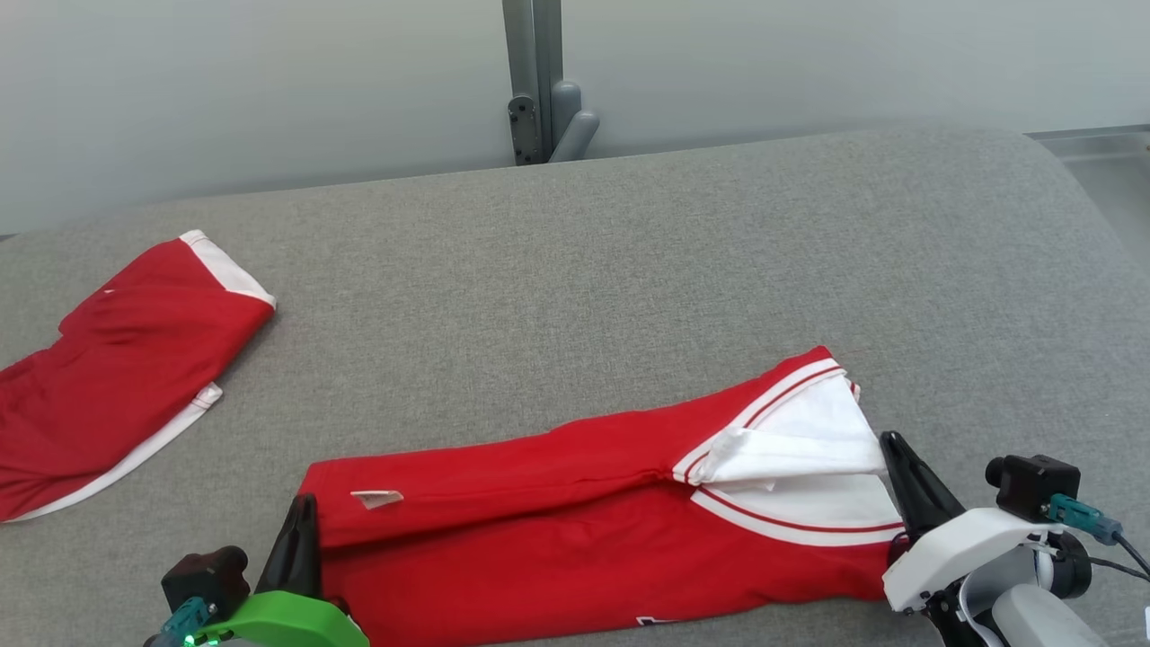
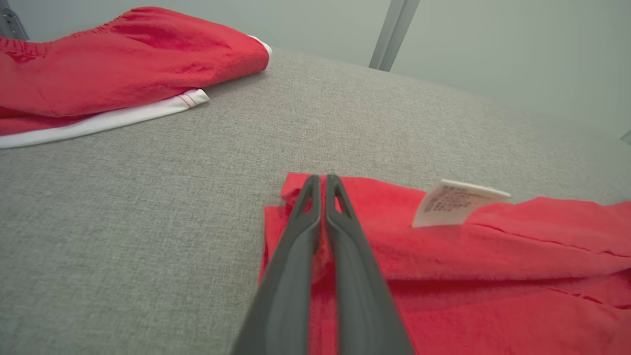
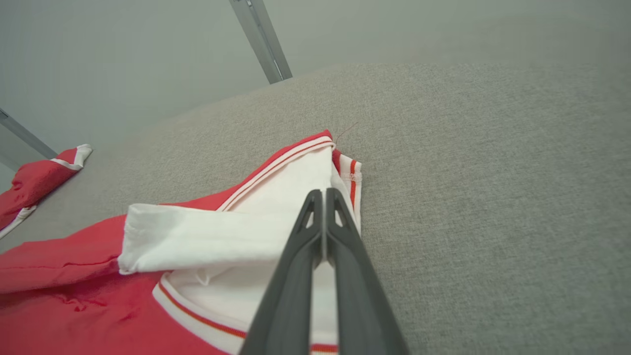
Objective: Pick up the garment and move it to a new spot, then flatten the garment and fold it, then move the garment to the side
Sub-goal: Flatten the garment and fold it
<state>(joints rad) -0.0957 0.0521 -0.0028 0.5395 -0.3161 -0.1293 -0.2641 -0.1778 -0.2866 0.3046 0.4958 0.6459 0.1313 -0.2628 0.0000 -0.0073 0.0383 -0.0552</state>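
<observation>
Jaws, left: the left gripper point(image 1: 304, 505) has its fingers pressed together, tips by the far-left corner of the garment point(image 1: 575, 512). Red cloth shows in the slit between them, but I cannot tell whether a fold is nipped.
Jaws, right: the right gripper point(image 1: 889, 440) is likewise clenched, tips over the white turned-back end point(image 1: 809, 440). Whether it has a grip on the cloth cannot be told.
Garment position: it lies at the near edge of the grey padded surface point(image 1: 629, 270), doubled lengthwise, between the two grippers.
Long axis: it runs left to right across the robot, the right end a little farther away.
Which arm: each has one short end, so neither is nearer overall. The care label point(image 1: 377, 498) stands up just beside the left fingertips.
Likely step: judged from this layout, an end-to-end fold, or a shared lift with both ends rising together.
Farther off: another red garment point(image 1: 126, 359) lies folded at the far left, well apart.
Farthest: a grey post point(image 1: 535, 81) stands behind the surface.
</observation>
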